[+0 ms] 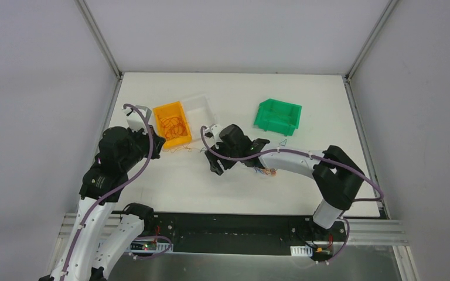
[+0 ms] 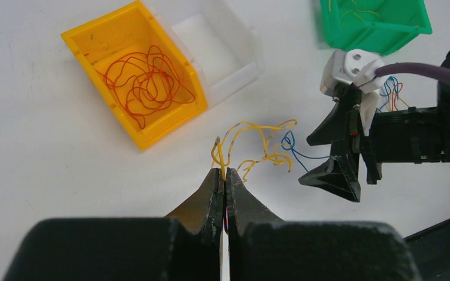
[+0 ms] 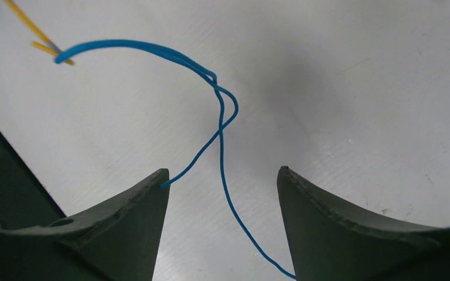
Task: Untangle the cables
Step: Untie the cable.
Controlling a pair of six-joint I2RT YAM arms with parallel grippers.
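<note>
From above, the left gripper (image 1: 159,146) sits just beside the near end of the orange plastic bin (image 1: 177,140), and a faint thread runs across the white table (image 1: 211,193) towards the right gripper (image 1: 211,151). The colour and grip cannot be made out there.

The left wrist view fills that in. The left gripper's (image 2: 225,180) dark, rough-edged fingers are pressed together on a thin yellow strand (image 2: 252,143). The strand rises from the tips and kinks rightward in loose curls. Behind it, the bin (image 2: 176,120) holds a springy heap of orange wires (image 2: 146,88). A clear, glossy tray (image 2: 237,64) stands against its right side.

The yellow strand's far end meets a blue wire (image 2: 293,149), which leads to the right gripper (image 2: 307,161). Its wedge-shaped black fingers stand apart.

The right wrist view shows the blue wire (image 3: 217,117) as a smooth doubled arc, twisted once. One end touches the inner tip of the left-hand finger (image 3: 146,199). The other runs down through the open gap, unclamped.

Further right, a clump of blue and red wires (image 1: 268,171) lies under the right arm, and a green bin (image 1: 278,126) stands beyond.
</note>
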